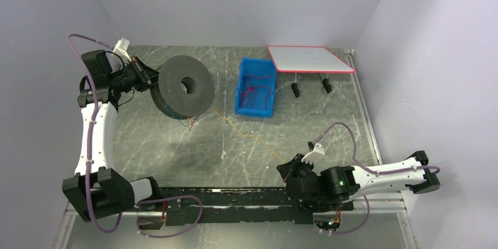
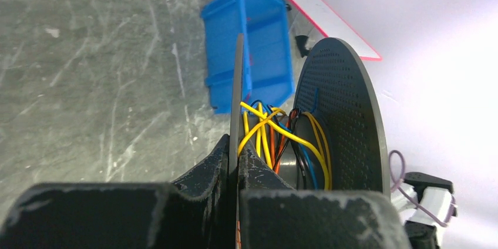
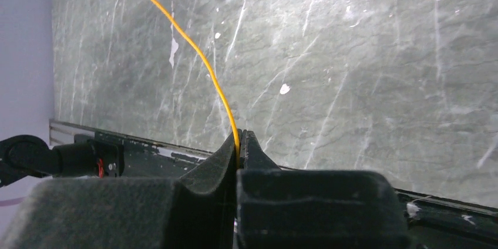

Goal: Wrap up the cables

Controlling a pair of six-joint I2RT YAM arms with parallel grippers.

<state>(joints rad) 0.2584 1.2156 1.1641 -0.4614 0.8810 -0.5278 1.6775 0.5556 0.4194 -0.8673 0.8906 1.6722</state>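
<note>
The dark grey spool [image 1: 202, 93] is held up off the table at the back left. My left gripper [image 1: 151, 78] is shut on its near flange; in the left wrist view [image 2: 238, 150] the thin flange [image 2: 237, 84] sits between the fingers. Yellow, orange, blue and black cables [image 2: 282, 137] are wound loosely on the hub beside the perforated far flange [image 2: 340, 102]. A thin yellow cable [image 1: 252, 140] runs from under the spool across the table to my right gripper [image 1: 288, 170]. The right gripper [image 3: 239, 143] is shut on the end of this yellow cable [image 3: 194, 49] near the front rail.
A blue bin [image 1: 242, 105] with thin red wires in it stands right of the spool; it also shows in the left wrist view [image 2: 252, 43]. A white board with a red edge [image 1: 309, 59] rests on black feet at the back right. Purple walls enclose the table.
</note>
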